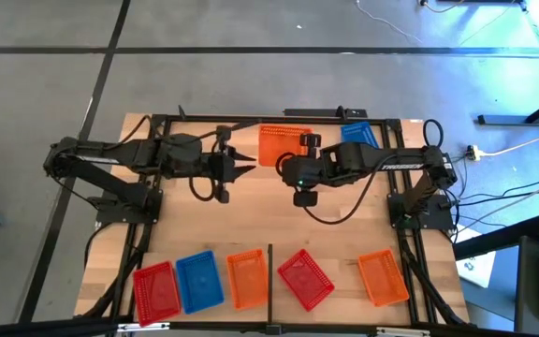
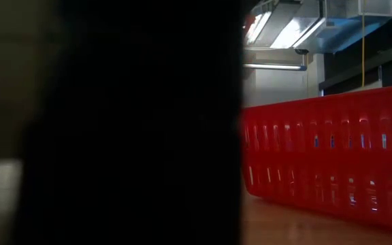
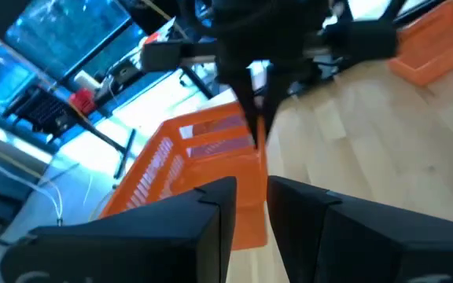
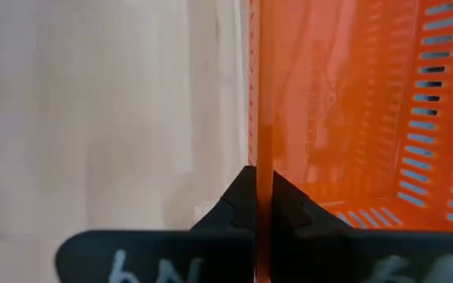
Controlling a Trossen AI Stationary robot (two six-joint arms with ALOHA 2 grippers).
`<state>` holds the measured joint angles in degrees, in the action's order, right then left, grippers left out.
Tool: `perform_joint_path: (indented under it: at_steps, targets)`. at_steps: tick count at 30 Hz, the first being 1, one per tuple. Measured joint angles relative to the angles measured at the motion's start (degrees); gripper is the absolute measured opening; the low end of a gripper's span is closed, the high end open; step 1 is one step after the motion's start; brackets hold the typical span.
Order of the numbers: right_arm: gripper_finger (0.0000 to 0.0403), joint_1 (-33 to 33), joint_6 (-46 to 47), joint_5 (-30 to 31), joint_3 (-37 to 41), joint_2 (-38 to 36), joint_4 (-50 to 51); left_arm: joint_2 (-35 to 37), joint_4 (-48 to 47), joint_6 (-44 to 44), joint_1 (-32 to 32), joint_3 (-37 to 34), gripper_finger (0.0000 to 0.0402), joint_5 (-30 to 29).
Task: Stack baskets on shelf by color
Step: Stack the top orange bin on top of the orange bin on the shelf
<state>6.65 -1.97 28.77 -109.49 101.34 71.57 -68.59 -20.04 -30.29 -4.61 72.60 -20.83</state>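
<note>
An orange basket (image 1: pixel 284 145) is held at the far middle of the wooden shelf panel (image 1: pixel 326 225), with a blue basket (image 1: pixel 358 134) to its right. My right gripper (image 1: pixel 288 170) is shut on the orange basket's near wall. My left gripper (image 1: pixel 251 167) hovers just left of it, its fingers a little apart; in the left wrist view it (image 3: pixel 252 196) points at the orange basket (image 3: pixel 187 161). Along the near edge lie a red basket (image 1: pixel 154 286), a blue basket (image 1: pixel 199 279), an orange basket (image 1: pixel 246 278), a red basket (image 1: pixel 305 278) and an orange basket (image 1: pixel 382 278), either side of the black divider bar (image 1: pixel 269 281). My right gripper pinches the orange basket's thin side wall at its rim (image 4: pixel 256 177), one finger inside the basket and one outside. The fingers (image 3: pixel 254 126) come down on it from above. Whether the basket's base is off the panel, I cannot tell.
The black table frame (image 1: pixel 251 120) runs behind the far baskets. Bare wood lies between the arms and the near row. In the low view a dark shape (image 2: pixel 128 122) blocks the left half, and a red basket (image 2: pixel 332 160) fills the right.
</note>
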Motion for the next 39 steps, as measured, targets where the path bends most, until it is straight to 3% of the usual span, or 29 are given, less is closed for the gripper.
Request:
perform_joint_path:
  at_steps: [9,17,27,31,39]
  targets:
    - [0.0,2.8,4.6,-6.0,-7.7,0.0,-0.1,2.5,-1.3,1.7,-1.0,0.0,0.0069,-1.3]
    - [0.0,6.0,-2.9,-5.5,-15.1,-0.1,-4.1,10.4,-3.9,6.3,-4.7,0.0,0.0069,-2.4]
    - [0.0,5.9,-12.5,-6.2,-15.3,3.9,-22.3,19.7,-8.3,14.6,-9.2,0.0,0.0069,-2.5]
    - [0.0,5.8,-15.3,-10.6,-17.2,6.3,-27.0,23.2,-10.5,14.9,-11.0,0.0,0.0069,-2.5]
    - [0.0,6.0,-28.1,-15.4,-20.3,10.8,-12.1,29.4,-14.7,20.2,-12.1,0.0,0.0069,-2.4]
